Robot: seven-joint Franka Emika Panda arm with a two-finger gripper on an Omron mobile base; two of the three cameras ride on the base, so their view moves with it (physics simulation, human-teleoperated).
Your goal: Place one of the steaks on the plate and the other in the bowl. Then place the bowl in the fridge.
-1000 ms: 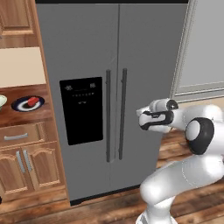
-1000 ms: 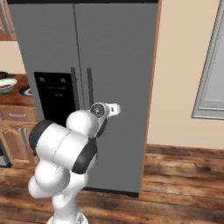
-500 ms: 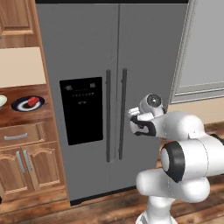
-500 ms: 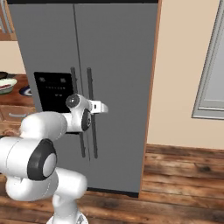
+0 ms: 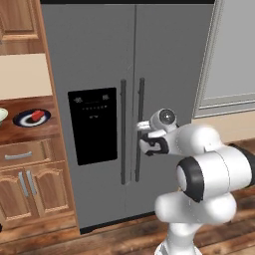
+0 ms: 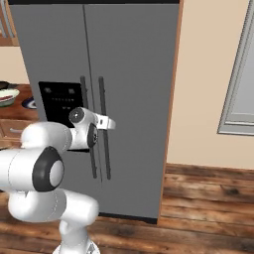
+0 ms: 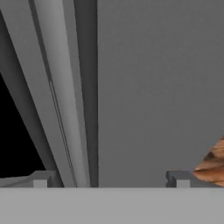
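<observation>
The fridge (image 5: 169, 64) stands shut, with its two long bar handles (image 5: 141, 124) side by side at the middle. My gripper (image 5: 144, 137) is at the handles at mid height, also seen from the other side as gripper (image 6: 107, 122). In the hand view the gripper (image 7: 109, 179) is open, its fingertips (image 7: 41, 179) wide apart, and a grey handle bar (image 7: 65, 109) runs up between them. On the counter to the left, the dark plate (image 5: 22, 121) holds a red steak (image 5: 37, 115). The pale bowl (image 6: 7, 96) sits beside it, cut off by the frame edge.
Wooden drawers and cabinet doors (image 5: 25, 184) stand left of the fridge under the counter. The black dispenser panel (image 5: 94, 124) is on the left door. A beige wall (image 6: 208, 79) and a window frame (image 6: 243, 74) lie right of the fridge, above wood flooring (image 6: 198, 198).
The arm has folded in and the hand has travelled left across the right door to the handles. The plate, bowl and fridge doors have not moved.
</observation>
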